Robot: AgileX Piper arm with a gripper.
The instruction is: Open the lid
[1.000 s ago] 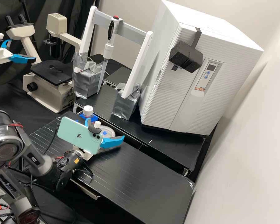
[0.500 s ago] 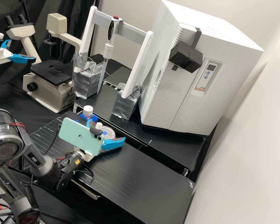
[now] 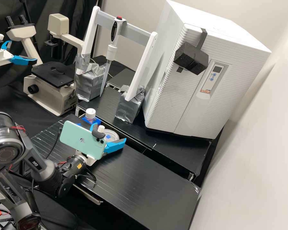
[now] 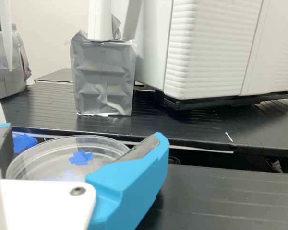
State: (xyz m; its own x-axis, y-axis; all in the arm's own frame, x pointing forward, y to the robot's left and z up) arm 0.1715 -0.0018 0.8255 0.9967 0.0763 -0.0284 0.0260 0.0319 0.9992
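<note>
Black ribbed benchtop [image 3: 144,191] is running across the foreground, under the dark arm [image 3: 44,169] and the pale green phone [image 3: 81,138] mounted on it. Just beyond, the gripper [image 3: 109,133] is standing wide apart, its blue fingers [image 4: 134,191] straddling a shallow clear dish [image 4: 53,170]; whether either finger is touching the rim, the views are leaving unclear. The dish is lying flat near the gap between the two bench levels, its transparent lid [image 4: 105,149] apparently sitting on and carrying a blue tape cross [image 4: 80,157]. That lid is probably going to be feeling light, thin and stiff, with a slick rim. It is calling for a gentle pinch from opposite sides, high on the skirt; a low hold is risking lifting the base too, and a hard squeeze is inviting a crack or slip. Behind, a white-capped bottle [image 3: 90,114] is standing near the dish, and farther off a ribbed white cabinet [image 3: 195,95] is looming.
</note>
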